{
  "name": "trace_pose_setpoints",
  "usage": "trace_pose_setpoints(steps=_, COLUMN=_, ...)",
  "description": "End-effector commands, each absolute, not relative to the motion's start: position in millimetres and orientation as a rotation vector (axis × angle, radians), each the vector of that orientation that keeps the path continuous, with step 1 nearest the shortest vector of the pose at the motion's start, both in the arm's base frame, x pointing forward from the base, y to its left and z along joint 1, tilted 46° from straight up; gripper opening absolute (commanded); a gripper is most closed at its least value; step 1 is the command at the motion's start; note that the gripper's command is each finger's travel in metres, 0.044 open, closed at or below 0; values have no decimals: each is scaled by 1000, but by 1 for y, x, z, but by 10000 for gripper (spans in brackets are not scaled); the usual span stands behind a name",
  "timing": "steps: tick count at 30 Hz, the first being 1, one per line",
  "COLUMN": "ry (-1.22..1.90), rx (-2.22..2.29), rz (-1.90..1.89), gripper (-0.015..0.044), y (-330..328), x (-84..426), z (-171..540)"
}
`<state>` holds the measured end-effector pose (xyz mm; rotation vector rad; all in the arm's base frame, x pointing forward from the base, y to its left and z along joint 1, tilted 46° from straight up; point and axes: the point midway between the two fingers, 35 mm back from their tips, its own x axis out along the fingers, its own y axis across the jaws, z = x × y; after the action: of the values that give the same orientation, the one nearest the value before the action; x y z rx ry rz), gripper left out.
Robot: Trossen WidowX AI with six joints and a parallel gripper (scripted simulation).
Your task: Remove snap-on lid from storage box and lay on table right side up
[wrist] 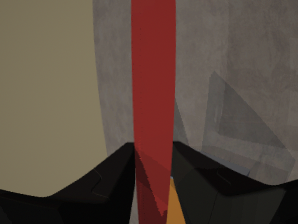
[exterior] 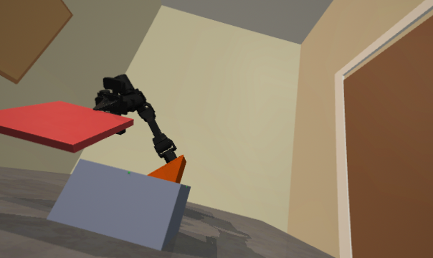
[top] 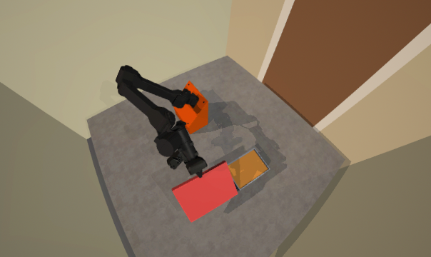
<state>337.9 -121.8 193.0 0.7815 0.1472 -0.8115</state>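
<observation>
The red lid [top: 205,190] [exterior: 59,123] [wrist: 154,75] is in the air, roughly level, with its smooth broad face up. My gripper [top: 200,175] [wrist: 152,150] is shut on one edge of the lid, with a finger on each side of it in the wrist view. The blue-grey storage box [top: 262,158] [exterior: 116,201] stands open on the table, its orange inside showing in the top view. The lid hangs above the box's height, shifted to the left of it, with a visible gap in the exterior view. It hides part of the box in the top view.
The orange wedge-shaped mount [top: 184,115] [exterior: 170,172] at the arm's base stands behind the box in the exterior view. The grey table [top: 137,153] has its left edge beyond the lid in the top view. Arm and lid shadows fall around the box.
</observation>
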Motion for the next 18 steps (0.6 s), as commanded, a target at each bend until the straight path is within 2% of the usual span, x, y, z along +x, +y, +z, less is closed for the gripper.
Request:
trace_pose_setpoints(steps=1, ry=136, rx=786, rz=-789, gripper=0, y=-125, x=339, z=206)
trace_pose_setpoints(steps=18, ry=135, rx=784, rz=-789, gripper=0, y=-147, x=329, z=231)
